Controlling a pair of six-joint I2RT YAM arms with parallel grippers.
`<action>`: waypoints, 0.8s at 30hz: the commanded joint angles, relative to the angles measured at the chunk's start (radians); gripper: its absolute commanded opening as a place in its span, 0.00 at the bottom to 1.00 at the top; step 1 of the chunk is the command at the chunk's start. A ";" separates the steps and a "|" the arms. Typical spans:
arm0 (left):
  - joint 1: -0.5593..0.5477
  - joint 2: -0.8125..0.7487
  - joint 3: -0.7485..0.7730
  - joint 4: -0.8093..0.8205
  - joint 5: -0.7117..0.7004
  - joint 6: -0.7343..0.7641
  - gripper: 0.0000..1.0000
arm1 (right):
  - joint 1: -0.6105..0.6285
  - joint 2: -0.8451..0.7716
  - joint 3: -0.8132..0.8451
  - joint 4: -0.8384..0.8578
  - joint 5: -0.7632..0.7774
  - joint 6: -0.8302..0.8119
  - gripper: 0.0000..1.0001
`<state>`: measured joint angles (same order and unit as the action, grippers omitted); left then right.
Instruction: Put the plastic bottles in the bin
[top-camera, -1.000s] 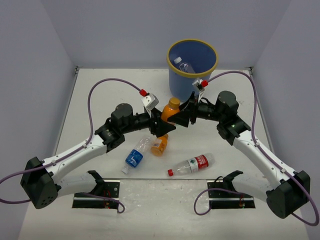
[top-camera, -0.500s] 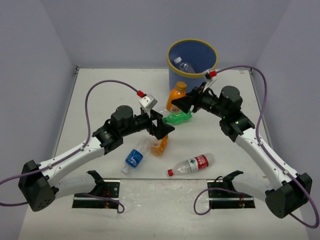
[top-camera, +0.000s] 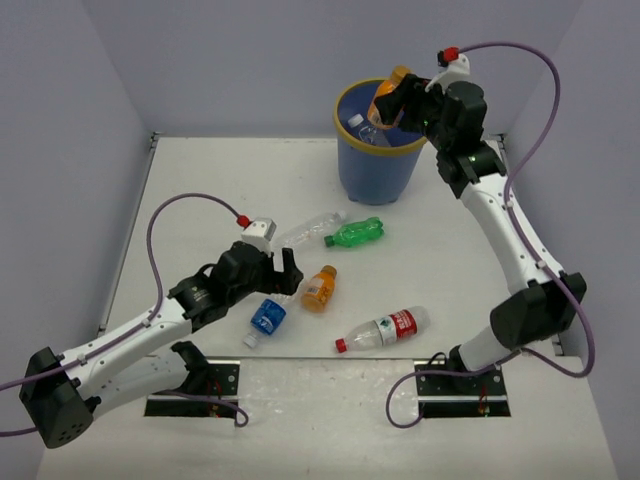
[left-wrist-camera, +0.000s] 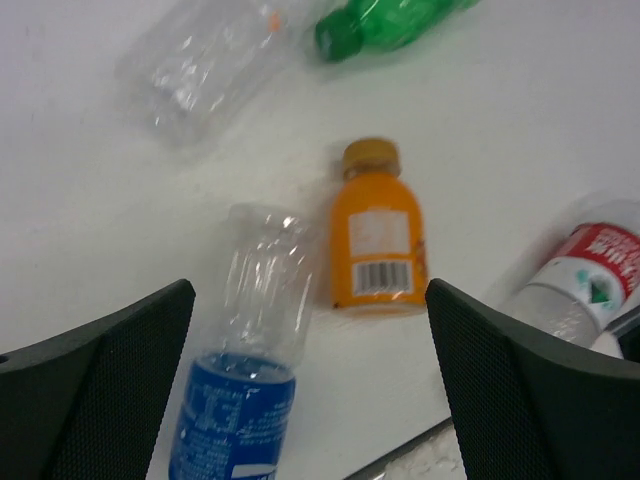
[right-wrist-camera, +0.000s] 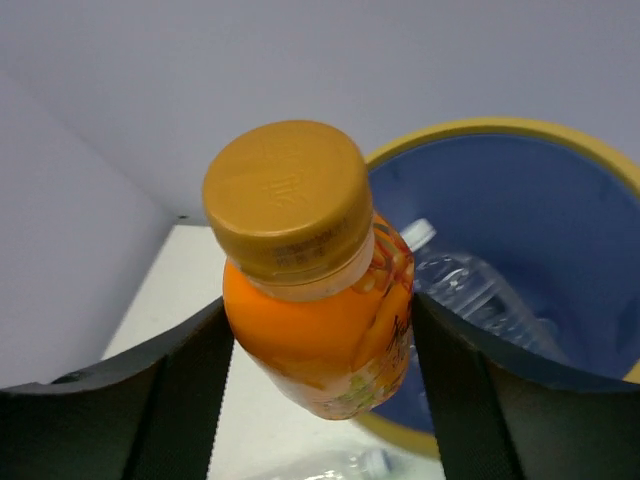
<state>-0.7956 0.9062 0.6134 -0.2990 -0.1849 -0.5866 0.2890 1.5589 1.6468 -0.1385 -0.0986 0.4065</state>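
My right gripper (top-camera: 398, 98) is raised over the near rim of the blue bin (top-camera: 375, 175). An orange bottle (right-wrist-camera: 310, 330) hangs tilted between its fingers, cap toward the camera, and the jaws stand spread wide beside it. A clear bottle (right-wrist-camera: 480, 290) lies inside the bin (right-wrist-camera: 600, 165). My left gripper (left-wrist-camera: 310, 300) is open and empty, low over a blue-labelled bottle (left-wrist-camera: 245, 380) and a second orange bottle (left-wrist-camera: 378, 240). Also on the table are a green bottle (top-camera: 355, 234), a clear bottle (top-camera: 310, 227) and a red-labelled bottle (top-camera: 385, 328).
The bin stands at the back of the table against the rear wall. Grey walls close in the table on three sides. The two arm bases and their cables (top-camera: 200, 385) sit at the near edge.
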 joint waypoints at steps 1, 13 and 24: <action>-0.005 -0.009 -0.058 -0.105 -0.028 -0.092 1.00 | -0.020 0.111 0.134 -0.129 0.092 -0.016 0.91; -0.005 0.046 -0.130 -0.120 0.058 -0.151 1.00 | -0.022 -0.001 0.009 -0.128 -0.077 -0.017 0.99; -0.008 0.156 -0.151 -0.101 0.063 -0.151 0.78 | -0.022 -0.266 -0.310 -0.053 -0.193 0.098 0.99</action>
<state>-0.7965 1.0524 0.4663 -0.4268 -0.1277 -0.7237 0.2634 1.3793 1.4434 -0.2531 -0.2149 0.4377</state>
